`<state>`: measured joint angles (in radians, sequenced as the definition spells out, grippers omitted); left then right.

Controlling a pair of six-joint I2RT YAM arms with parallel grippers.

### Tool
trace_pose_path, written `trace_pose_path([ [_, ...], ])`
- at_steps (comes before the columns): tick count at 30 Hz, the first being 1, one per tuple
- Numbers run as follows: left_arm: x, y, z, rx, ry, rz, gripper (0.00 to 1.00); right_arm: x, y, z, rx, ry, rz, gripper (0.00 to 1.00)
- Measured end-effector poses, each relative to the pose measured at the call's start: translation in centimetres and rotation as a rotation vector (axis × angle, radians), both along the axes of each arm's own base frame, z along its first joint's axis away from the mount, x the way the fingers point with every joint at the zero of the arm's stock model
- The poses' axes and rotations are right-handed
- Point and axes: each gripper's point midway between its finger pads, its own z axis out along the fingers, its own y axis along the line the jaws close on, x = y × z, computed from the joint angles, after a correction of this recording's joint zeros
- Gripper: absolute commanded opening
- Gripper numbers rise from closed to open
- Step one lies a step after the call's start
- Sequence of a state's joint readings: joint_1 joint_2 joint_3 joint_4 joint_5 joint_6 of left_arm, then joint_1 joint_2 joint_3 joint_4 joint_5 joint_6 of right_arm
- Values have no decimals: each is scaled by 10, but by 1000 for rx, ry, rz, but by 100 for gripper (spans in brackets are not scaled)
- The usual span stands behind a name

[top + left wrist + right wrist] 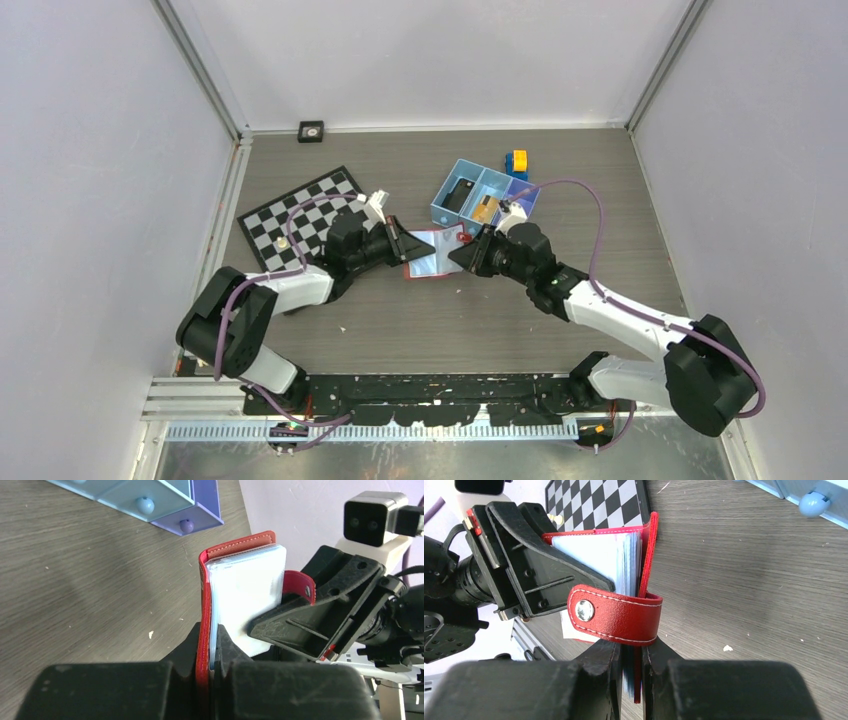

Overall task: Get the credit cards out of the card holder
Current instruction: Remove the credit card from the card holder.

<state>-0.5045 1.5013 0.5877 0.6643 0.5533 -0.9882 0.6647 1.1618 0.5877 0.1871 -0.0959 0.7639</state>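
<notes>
The red card holder [433, 254] is held open between my two grippers, well above the table. My left gripper [405, 245] is shut on its left edge, clamping the red cover and the pale sleeves [240, 580]. My right gripper [462, 258] is shut on the opposite side, on the red cover and sleeve edges [624, 560], just below the snap tab [616, 615]. No credit card shows clearly inside the holder; the sleeves look pale blue-white. An orange-gold flat card [487, 208] lies in the blue tray's middle compartment.
The blue three-compartment tray [441, 206] stands just behind the holder, with a dark item [460, 193] in its left compartment. A yellow and blue toy [517, 162] sits behind it. A chessboard [300, 220] lies at the left, partly under my left arm.
</notes>
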Motion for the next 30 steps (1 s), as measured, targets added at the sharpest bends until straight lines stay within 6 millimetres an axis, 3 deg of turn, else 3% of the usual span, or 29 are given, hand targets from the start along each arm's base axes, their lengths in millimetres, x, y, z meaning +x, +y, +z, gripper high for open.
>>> trace_pose_path([
  [4, 2, 1, 2, -4, -7, 7, 0, 3, -3, 0, 50, 20, 0, 28],
  [8, 2, 7, 4, -6, -16, 26, 0, 10, -12, -3, 87, 37, -34, 32],
  [13, 6, 13, 7, -8, -28, 52, 0, 15, -24, -5, 103, 48, -79, 30],
  [22, 7, 13, 9, -17, -32, 54, 0, 14, -18, 2, 137, 34, -48, 19],
  [30, 6, 11, 5, -24, -15, 41, 0, 13, -15, -7, 126, 62, -32, 21],
])
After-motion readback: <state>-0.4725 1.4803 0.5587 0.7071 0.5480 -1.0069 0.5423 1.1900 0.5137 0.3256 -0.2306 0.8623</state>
